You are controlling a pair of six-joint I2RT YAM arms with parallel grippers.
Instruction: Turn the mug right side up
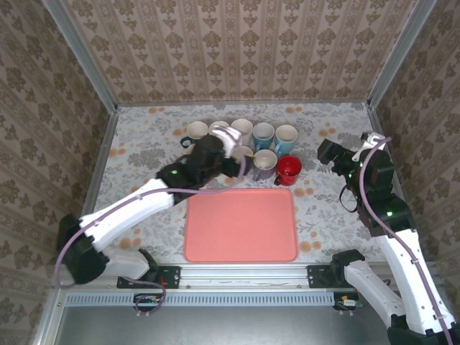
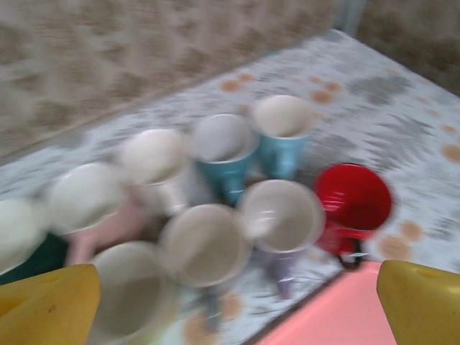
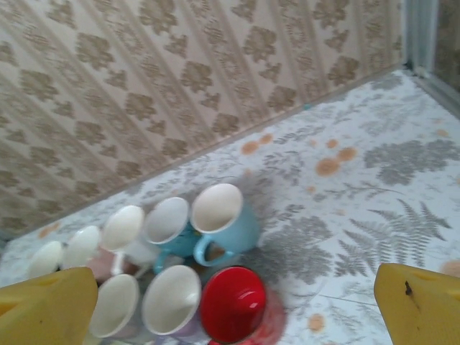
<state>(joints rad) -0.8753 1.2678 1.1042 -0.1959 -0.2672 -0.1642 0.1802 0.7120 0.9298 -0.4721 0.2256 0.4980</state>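
Red glazed ceramic mug [image 1: 287, 169]: at the right end of the mug cluster, just beyond the tray's far right corner; mouth-up.
- Floral-patterned tabletop [image 1: 144, 144]: bears everything.
- Flat pink rectangular tray [image 1: 241, 224]: nearest the arm bases.
- Group of white, blue and lilac mugs [image 1: 263, 134]: mouths up, crowding the red mug's left side.
- Left gripper [image 1: 228, 149]: over the group, yellow fingers spread wide, holding nothing.
- Right gripper [image 1: 330, 157]: near the red mug's right, fingers likewise spread.
- Handling, judged: rigid, fairly heavy, slick glaze, chips if dropped. Grip the wall from the free right side.
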